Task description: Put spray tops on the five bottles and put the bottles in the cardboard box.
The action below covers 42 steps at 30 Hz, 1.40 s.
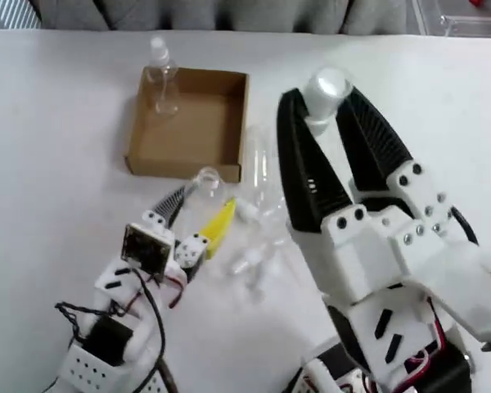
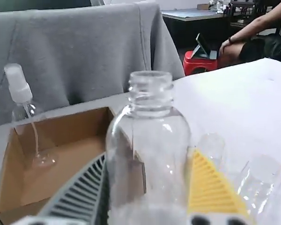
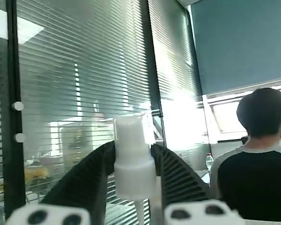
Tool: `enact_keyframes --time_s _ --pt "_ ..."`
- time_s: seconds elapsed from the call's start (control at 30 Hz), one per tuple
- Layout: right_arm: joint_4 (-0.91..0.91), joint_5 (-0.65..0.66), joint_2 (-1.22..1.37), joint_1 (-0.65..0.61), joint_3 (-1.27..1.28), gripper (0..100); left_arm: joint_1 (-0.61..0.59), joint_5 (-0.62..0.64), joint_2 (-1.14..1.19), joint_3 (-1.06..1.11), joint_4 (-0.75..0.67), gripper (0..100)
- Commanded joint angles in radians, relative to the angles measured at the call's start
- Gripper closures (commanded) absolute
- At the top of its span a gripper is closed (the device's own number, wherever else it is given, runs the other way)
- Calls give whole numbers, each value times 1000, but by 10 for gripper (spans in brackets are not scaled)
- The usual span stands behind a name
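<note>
My left gripper [image 1: 206, 198], with one grey and one yellow finger, is shut on a clear bottle [image 1: 207, 180] with an open neck, held upright just in front of the cardboard box [image 1: 180, 168]. The left wrist view shows that bottle [image 2: 150, 140] between the fingers [image 2: 208, 187]. My right gripper [image 1: 322, 102] has black fingers and hangs high above the table, shut on a white spray top [image 1: 328, 85]; the spray top [image 3: 132, 164] is upright in the right wrist view. One capped bottle [image 1: 162, 78] stands in the box's far left corner.
Several clear uncapped bottles [image 1: 258, 164] lie right of the box, and loose white spray tops [image 1: 254, 262] lie in front of them between the arms. The grey back of a seat [image 2: 84, 51] stands behind the table.
</note>
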Motion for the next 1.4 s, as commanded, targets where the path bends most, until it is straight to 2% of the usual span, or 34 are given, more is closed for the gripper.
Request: enact_keyframes --time_s 0.0,0.1,0.4,0.97,1.1,1.37 --pt "-21 -9 42 -54 -54 984 13 -11 -18 -3 -60 980" --pt "-33 -9 10 -102 17 984 13 -11 -18 -3 -60 980" --pt "-351 61 -91 -107 356 984 13 -11 -18 -3 -60 980" --pt "-553 57 90 -113 379 984 10 -11 -18 -3 -52 980" --pt "-570 2 87 -111 434 984 7 -11 -18 -3 -52 980" --pt "-653 -3 76 -110 545 984 7 -11 -18 -3 -55 980"
